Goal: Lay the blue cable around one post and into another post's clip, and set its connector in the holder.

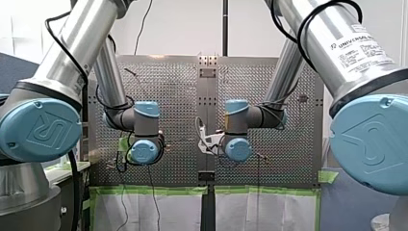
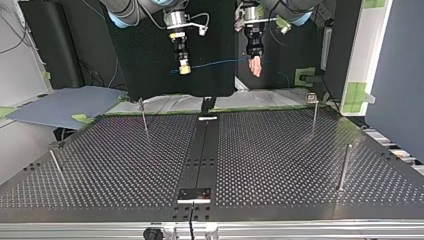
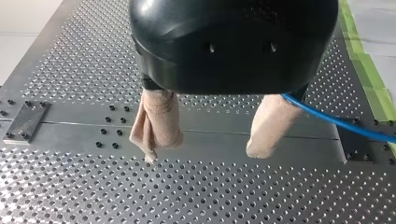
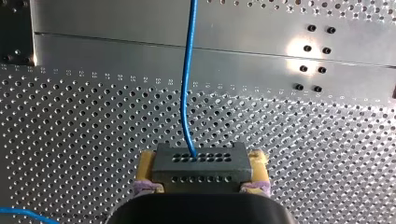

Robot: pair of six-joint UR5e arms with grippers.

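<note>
Connector point(image 4: 201, 160) is pinched between the yellow-padded fingers point(image 4: 146, 166) of your right gripper point(image 4: 201, 173), held in the air above the desk point(image 2: 280, 165). Cable point(image 4: 187, 93) comes out of one hole in the connector's face and runs ahead of the gripper over the perforated plate. In the top view it spans the air from your right gripper across to your left gripper point(image 3: 204, 153). Left gripper's beige-padded fingers are spread apart, and the cable passes just outside one of them, not between. Four thin posts point(image 2: 344, 167) stand upright on the desk. Cable is well apart from all of them.
</note>
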